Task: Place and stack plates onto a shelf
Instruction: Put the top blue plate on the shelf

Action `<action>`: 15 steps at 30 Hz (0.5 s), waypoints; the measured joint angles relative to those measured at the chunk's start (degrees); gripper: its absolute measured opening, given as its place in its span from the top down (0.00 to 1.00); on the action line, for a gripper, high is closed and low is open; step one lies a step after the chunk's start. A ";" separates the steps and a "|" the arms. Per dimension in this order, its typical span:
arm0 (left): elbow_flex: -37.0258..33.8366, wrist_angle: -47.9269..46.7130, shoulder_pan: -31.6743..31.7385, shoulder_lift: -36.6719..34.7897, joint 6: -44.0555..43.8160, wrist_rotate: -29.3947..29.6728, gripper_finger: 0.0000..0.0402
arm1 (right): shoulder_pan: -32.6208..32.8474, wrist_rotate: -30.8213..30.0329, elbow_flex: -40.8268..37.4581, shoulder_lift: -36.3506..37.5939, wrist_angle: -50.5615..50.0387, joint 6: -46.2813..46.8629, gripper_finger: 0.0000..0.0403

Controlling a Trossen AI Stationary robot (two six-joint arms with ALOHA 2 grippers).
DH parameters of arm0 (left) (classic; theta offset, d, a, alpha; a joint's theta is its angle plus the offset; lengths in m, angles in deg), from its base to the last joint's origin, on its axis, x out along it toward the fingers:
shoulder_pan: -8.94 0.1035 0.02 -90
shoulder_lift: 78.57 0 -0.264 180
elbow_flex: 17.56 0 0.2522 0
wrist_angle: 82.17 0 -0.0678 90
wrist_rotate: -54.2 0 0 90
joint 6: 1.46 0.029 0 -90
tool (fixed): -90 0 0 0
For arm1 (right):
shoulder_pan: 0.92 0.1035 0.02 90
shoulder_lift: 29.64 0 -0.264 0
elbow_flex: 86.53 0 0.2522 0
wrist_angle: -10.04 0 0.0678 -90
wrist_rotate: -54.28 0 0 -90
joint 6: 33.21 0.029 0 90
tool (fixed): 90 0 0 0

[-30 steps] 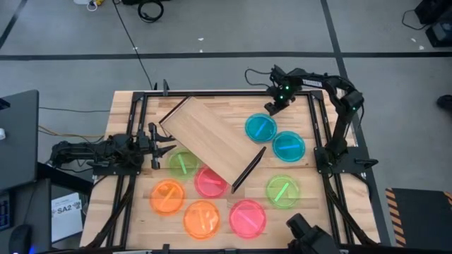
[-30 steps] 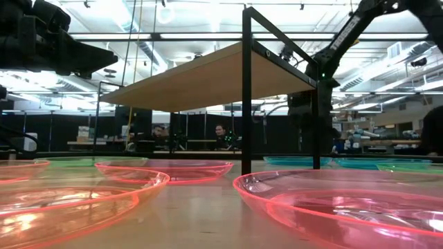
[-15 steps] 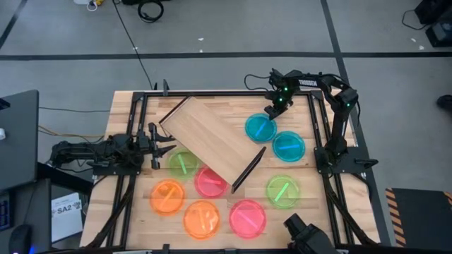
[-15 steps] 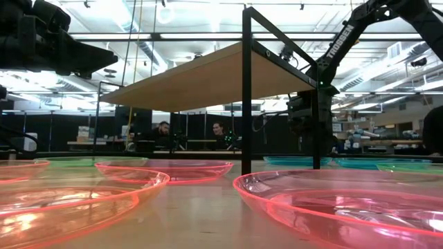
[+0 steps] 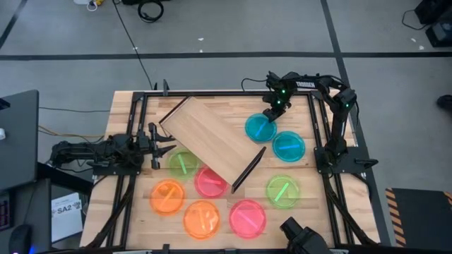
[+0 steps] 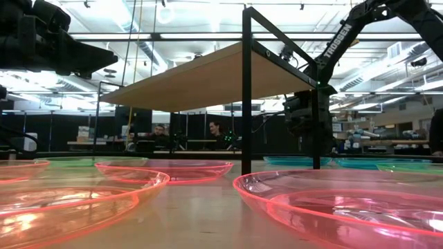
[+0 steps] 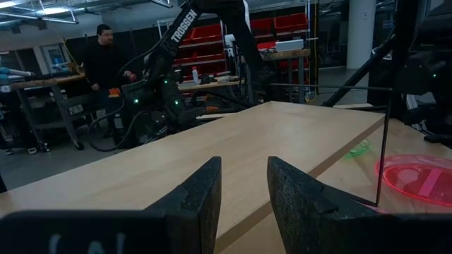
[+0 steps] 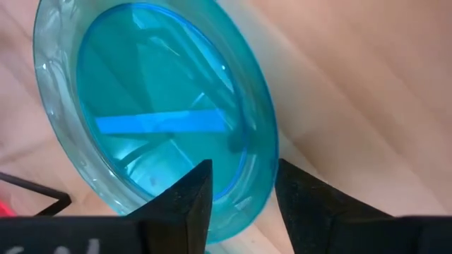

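At the left of the high view the left hand (image 5: 164, 146) is seen held raised at the tabletop's (image 5: 127, 183) left edge, pointed toward the shelf (image 5: 205, 141); in the left wrist view its fingers (image 7: 201, 194) are parted by a narrow gap and nothing is held between them.

The shelf is set diagonally across the middle of the tabletop, running from upper left to lower right, with a thin dark end panel (image 5: 248, 169) at its lower right end. In the low view it is seen from beneath as a raised wooden board (image 6: 208, 79) on dark legs.

Six plates are spread along the lower half of the high view: a green plate (image 5: 183, 163) just below the shelf's left part, an orange plate (image 5: 167, 197) at lower left, a pink plate (image 5: 210, 181) touching the shelf's lower edge, a second orange plate (image 5: 202, 218), a second pink plate (image 5: 247, 217) at bottom centre, and a green plate (image 5: 282, 190) to the right.

Right of the shelf, two cyan plates lie side by side — the upper cyan plate (image 5: 260, 128) and the lower cyan plate (image 5: 289, 145).

The right hand (image 5: 270, 113) is held over the upper edge of the upper cyan plate. In the right wrist view its fingers (image 8: 187, 194) are moderately parted above the plate's rim (image 8: 261, 141) — nothing is gripped.
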 joint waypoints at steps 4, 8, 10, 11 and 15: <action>-0.01 0.00 -0.01 0.00 0.01 -0.01 0.69 | 0.49 -1.23 0.00 -0.04 0.00 0.00 0.67; 0.00 0.00 0.00 0.00 0.02 0.00 0.69 | 0.49 -1.83 0.00 -0.03 0.04 0.03 0.74; 0.00 0.00 0.00 0.00 0.02 0.00 0.69 | 0.49 -1.96 -0.04 -0.04 0.04 0.03 0.78; -0.01 0.00 -0.01 0.00 0.02 0.00 0.69 | 0.49 -2.05 -0.05 -0.07 0.04 0.03 0.80; 0.00 0.00 -0.02 0.00 0.02 0.00 0.69 | 0.51 -3.92 -0.07 -0.09 0.04 0.24 0.88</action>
